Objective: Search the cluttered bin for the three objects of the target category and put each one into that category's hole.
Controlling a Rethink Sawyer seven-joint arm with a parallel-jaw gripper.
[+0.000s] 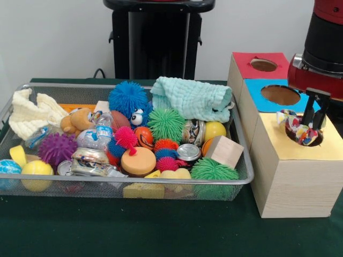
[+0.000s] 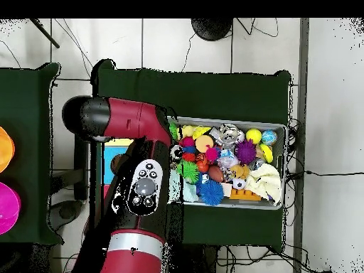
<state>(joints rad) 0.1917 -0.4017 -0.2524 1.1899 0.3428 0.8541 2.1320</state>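
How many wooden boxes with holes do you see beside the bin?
3, in a row right of the bin: red-topped box farthest, blue-topped box in the middle, yellow-topped box nearest, with the gripper at its hole.

We found the bin left of three boxes in the front view. The gripper stood over the nearest box's hole, a crumpled item within.

I can read no words, brand names, numbers or signs anywhere. The cans in the basket carry printed wrappers, but their lettering is too blurred to make out, and the three boxes beside it bear no writing.
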